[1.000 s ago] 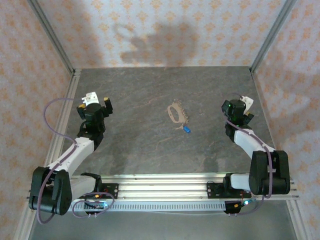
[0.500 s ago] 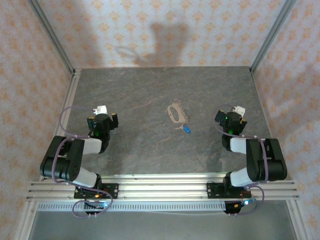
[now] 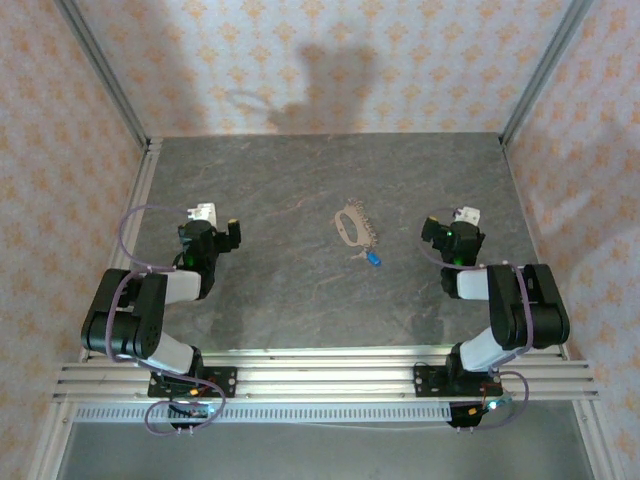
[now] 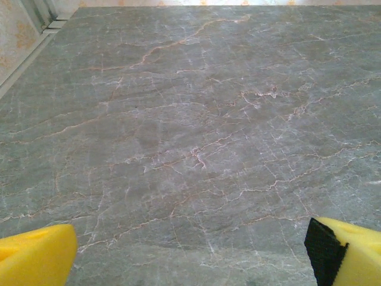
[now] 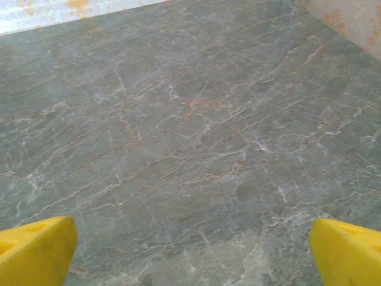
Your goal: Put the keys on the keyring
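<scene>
Overhead we see the keyring (image 3: pixel 350 225) lying flat mid-table between the arms, with the blue-headed key (image 3: pixel 374 259) just beside its near-right end. We can't tell whether they touch, and the key's shaft is too small to make out. The left gripper (image 3: pixel 220 222) sits well left of the ring and the right gripper (image 3: pixel 450 217) to its right, both low over the table (image 3: pixel 280 180). The wrist views settle the jaws: the left fingertips (image 4: pixel 36 257) and right fingertips (image 5: pixel 36 250), all yellow, sit at opposite bottom corners, spread wide, with grey veined tabletop between. The frame edges cut the tips off.
</scene>
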Robot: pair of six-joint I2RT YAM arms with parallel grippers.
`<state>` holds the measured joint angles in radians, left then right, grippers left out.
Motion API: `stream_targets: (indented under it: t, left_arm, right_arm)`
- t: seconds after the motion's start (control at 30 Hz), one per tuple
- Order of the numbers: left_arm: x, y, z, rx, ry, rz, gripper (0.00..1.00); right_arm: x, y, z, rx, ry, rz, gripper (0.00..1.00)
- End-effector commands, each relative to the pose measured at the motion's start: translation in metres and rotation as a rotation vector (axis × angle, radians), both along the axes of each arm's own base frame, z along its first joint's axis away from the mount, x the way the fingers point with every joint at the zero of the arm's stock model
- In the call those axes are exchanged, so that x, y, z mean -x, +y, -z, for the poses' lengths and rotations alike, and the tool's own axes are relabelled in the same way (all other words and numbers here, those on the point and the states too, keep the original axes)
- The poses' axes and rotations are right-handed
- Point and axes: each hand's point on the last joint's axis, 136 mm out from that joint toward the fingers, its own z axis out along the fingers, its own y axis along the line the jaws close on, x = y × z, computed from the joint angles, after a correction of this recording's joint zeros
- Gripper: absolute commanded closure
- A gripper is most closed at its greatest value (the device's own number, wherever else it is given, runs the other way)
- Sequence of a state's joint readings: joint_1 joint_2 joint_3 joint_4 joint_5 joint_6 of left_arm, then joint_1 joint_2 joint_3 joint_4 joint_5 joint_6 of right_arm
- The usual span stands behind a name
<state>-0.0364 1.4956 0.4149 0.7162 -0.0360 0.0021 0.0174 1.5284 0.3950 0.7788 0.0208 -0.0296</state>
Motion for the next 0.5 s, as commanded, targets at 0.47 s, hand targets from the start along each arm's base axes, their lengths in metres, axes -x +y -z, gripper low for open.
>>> stream_targets:
  t: [0.47]
  left_arm:
    - [-0.0069,0.0009,-0.0082,-0.010,-0.024,0.007,0.00]
  right_arm:
    - [-0.0077,0.0047,-0.0107,0.020,-0.024,-0.027,0.01]
